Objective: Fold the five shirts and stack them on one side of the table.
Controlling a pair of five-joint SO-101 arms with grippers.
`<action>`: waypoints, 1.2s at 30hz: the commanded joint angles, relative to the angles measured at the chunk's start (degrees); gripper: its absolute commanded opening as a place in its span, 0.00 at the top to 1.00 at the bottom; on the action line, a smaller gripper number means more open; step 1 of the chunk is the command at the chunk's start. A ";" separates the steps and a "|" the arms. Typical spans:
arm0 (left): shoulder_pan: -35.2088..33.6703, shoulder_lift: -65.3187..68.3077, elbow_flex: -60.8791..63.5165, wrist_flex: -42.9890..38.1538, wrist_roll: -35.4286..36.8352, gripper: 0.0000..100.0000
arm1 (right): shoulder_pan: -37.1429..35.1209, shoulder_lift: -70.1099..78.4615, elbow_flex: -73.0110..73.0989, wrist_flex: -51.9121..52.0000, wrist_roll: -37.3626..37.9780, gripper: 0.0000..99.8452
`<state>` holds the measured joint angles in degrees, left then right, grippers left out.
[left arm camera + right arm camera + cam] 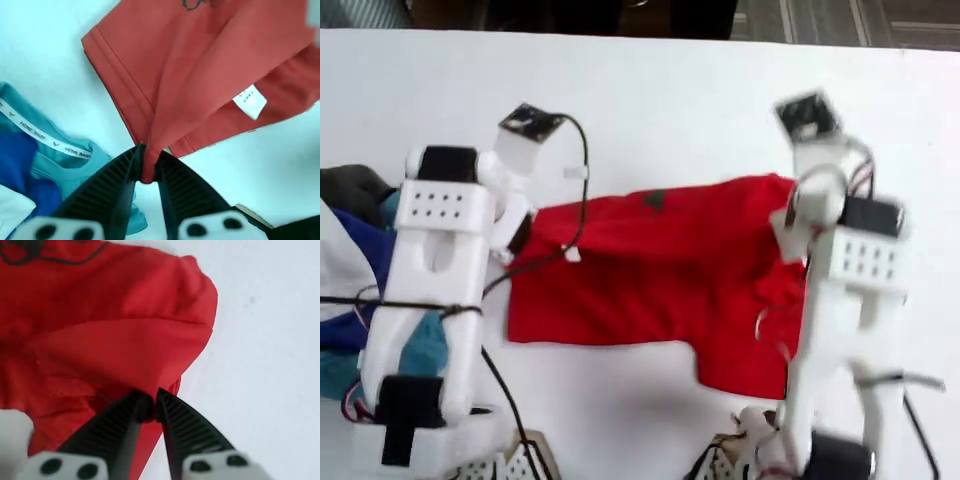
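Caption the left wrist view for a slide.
Left gripper pinching a fold of the red shirt, a teal shirt lying nearby.

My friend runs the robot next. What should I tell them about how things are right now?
Left gripper: shut on one end of the red shirt.
Right gripper: shut on its other end.
Red shirt lies in the middle of the table; other shirts heaped beside the left arm.
Done: no folded stack yet.
Left: fold the red shirt, then the heap, and stack.
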<state>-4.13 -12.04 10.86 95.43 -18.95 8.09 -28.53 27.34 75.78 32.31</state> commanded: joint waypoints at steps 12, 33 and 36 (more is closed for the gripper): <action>-0.09 -7.38 24.84 -14.33 -2.73 0.97 | 10.51 -23.08 26.02 -1.36 13.71 0.98; -0.09 -7.03 32.48 -17.85 -2.73 0.97 | 10.33 -28.88 30.33 9.80 17.32 0.98; -0.09 -7.03 33.98 -18.73 -2.73 0.97 | 11.47 -28.88 32.09 9.71 20.04 0.98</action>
<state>-4.13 -17.58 44.44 77.58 -21.32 18.37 -56.22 58.90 86.24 50.07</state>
